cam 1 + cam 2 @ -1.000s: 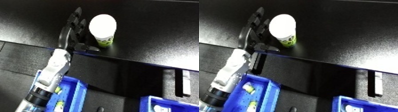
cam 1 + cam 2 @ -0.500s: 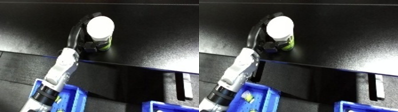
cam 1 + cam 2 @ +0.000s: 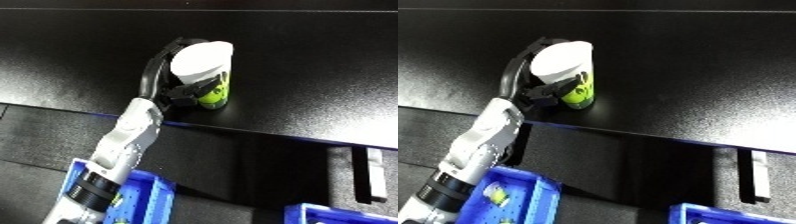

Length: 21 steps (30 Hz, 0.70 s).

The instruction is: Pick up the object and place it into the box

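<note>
Currently the cup [image 3: 206, 75], a small container with a white lid and a lime-green body carrying dark printed markings too small to read, sits tilted on the black table [image 3: 311, 60] near its front edge. Left hand [image 3: 169, 85]: fingers curled round the cup's far side, thumb against its near side. Blue bin [image 3: 522, 195]: below the table edge, at lower left

Your cup [image 3: 206, 70] has a white lid and a bright lime-green body with dark markings. Your left hand [image 3: 169, 82] is black, fingers [image 3: 188, 90] included, and its forearm [image 3: 120, 150] is white and silver. You have a glossy black table [image 3: 311, 60] under the cup. The bins [image 3: 522, 192] at your lower edge are bright blue.
</note>
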{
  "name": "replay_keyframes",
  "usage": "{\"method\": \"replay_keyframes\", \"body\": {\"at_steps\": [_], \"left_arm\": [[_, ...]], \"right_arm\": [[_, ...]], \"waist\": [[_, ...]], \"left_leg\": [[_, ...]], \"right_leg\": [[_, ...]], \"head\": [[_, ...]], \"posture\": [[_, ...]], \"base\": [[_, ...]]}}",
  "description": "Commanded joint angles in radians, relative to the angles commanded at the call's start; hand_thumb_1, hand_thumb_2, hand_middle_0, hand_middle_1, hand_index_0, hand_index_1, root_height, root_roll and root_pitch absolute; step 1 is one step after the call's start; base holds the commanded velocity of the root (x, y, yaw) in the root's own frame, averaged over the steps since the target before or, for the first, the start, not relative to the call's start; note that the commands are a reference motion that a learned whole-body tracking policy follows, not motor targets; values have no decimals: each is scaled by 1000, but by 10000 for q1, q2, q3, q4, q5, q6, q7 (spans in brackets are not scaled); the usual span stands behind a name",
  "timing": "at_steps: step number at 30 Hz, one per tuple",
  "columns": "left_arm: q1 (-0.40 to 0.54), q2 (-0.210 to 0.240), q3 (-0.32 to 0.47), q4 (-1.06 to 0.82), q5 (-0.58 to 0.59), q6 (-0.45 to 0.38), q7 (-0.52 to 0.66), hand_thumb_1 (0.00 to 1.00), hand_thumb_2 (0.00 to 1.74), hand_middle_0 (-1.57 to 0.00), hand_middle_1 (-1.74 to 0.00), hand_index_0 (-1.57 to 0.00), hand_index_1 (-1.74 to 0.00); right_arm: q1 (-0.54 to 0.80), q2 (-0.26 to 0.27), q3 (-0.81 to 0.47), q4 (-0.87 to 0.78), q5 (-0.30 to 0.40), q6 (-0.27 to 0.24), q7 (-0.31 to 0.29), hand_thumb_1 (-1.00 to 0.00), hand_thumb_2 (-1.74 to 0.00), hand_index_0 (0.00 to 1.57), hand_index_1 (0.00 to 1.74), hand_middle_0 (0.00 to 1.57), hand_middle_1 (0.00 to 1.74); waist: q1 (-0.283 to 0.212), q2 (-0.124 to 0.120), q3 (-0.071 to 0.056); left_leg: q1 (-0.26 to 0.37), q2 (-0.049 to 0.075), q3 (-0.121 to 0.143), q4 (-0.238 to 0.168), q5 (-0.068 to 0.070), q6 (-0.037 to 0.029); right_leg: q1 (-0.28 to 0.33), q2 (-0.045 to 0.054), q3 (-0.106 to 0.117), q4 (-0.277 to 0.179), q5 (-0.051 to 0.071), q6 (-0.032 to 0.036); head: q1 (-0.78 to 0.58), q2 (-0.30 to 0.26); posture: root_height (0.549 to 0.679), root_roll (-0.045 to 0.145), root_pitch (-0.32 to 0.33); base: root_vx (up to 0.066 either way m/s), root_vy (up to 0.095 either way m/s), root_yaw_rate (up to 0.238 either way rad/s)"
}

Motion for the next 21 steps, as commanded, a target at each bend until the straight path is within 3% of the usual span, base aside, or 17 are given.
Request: {"method": "replay_keyframes", "body": {"at_steps": [10,21], "left_arm": [[1104,416,1238,-2004,495,-1204,512,850,1479,-1334,-1479,-1334,-1479],[3162,1043,3821,-2540,1414,-3575,2497,850,1479,-1334,-1479,-1334,-1479]], "right_arm": [[416,95,-267,-201,216,-349,-266,0,0,0,0,0,0],[1004,192,-826,-253,507,-791,-270,0,0,0,0,0,0]], "waist": [[432,86,46],[966,235,40]], "left_leg": [[18,-193,-292,-235,125,-41],[-35,-407,-555,-422,303,-141]], "right_leg": [[158,-154,-299,-112,-100,-104],[243,-296,-545,-125,-205,-246]], "head": [[430,110],[941,120]], "posture": [[628,35,-83],[628,51,-76]], "base": [[-27,-19,87],[-39,-17,97]]}}
